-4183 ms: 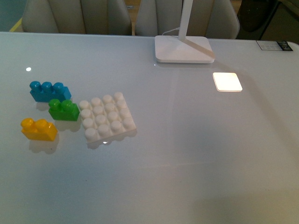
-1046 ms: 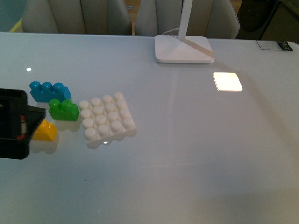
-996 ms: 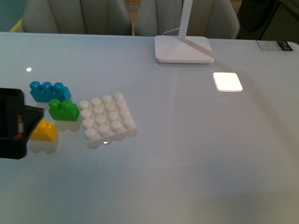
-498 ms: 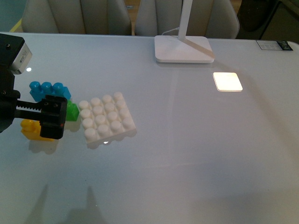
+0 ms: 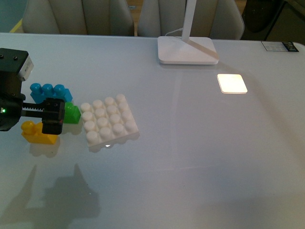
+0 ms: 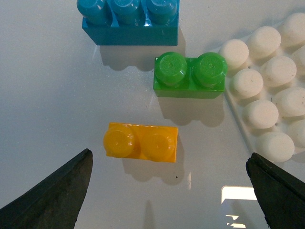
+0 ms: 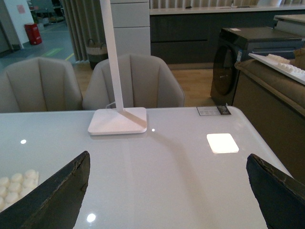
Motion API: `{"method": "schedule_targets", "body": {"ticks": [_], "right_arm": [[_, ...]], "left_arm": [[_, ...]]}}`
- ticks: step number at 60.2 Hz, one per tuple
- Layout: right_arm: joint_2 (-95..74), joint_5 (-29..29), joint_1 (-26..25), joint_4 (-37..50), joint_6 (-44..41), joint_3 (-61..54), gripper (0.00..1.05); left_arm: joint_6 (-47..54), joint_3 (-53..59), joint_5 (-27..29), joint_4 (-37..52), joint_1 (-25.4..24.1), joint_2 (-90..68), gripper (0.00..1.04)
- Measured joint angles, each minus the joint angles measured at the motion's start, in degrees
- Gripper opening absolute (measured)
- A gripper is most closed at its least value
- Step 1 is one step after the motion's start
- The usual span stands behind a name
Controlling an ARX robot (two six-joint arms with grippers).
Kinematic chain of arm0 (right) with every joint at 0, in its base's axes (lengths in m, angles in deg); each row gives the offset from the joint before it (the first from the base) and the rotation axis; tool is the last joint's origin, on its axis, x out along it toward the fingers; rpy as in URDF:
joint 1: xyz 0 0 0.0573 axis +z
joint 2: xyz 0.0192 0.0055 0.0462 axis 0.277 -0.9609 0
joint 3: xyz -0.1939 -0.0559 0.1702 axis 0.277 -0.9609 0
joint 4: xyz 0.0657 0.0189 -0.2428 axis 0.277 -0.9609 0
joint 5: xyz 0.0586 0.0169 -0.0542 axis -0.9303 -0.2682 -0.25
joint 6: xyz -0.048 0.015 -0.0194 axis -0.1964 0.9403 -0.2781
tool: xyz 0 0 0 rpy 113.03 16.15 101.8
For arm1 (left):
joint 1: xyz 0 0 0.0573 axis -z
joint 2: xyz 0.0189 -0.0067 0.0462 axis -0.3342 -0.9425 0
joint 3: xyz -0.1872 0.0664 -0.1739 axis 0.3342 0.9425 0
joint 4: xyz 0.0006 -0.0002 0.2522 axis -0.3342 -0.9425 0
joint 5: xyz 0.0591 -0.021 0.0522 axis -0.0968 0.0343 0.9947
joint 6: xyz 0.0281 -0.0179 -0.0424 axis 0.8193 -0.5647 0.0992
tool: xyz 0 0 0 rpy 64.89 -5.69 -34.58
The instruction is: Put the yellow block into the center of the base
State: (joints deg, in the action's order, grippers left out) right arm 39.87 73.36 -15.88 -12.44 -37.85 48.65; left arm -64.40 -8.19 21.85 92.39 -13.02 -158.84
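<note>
The yellow block (image 6: 141, 142) lies flat on the table, studs up, just ahead of the gap between my left gripper's (image 6: 169, 191) open fingers (image 6: 57, 195); nothing is held. From the front, my left gripper (image 5: 40, 123) hovers over the yellow block (image 5: 34, 134) and hides part of it. To the block's right sits the white studded base (image 5: 108, 119), whose edge shows in the left wrist view as the base (image 6: 267, 105). My right gripper (image 7: 167, 191) is open above bare table, and a corner of the base (image 7: 16, 183) shows at its left side.
A green two-stud brick (image 6: 190, 74) and a blue three-stud brick (image 6: 131, 19) lie just beyond the yellow block, the green one against the base. A white lamp foot (image 5: 187, 50) stands at the back, with a bright light patch (image 5: 232, 83) beside it.
My left arm has come in from the left edge and now hovers over the yellow block, fingers spread. The bricks and the base have not moved.
</note>
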Motion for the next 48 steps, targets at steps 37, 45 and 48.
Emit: {"method": "schedule_targets", "body": {"ticks": [37,45,48], "right_arm": [[0.0,0.0,0.0,0.0,0.0,0.0,0.96],[0.0,0.0,0.0,0.0,0.0,0.0,0.96],[0.0,0.0,0.0,0.0,0.0,0.0,0.96]], "left_arm": [[-0.3,-4.7,-0.9,-1.2,-3.5,-7.7,0.97],[-0.2,-5.9,-0.9,-1.4,-4.1,-8.6,0.97],[0.0,-6.1,-0.9,-1.4,-4.2,-8.9,0.97]]}}
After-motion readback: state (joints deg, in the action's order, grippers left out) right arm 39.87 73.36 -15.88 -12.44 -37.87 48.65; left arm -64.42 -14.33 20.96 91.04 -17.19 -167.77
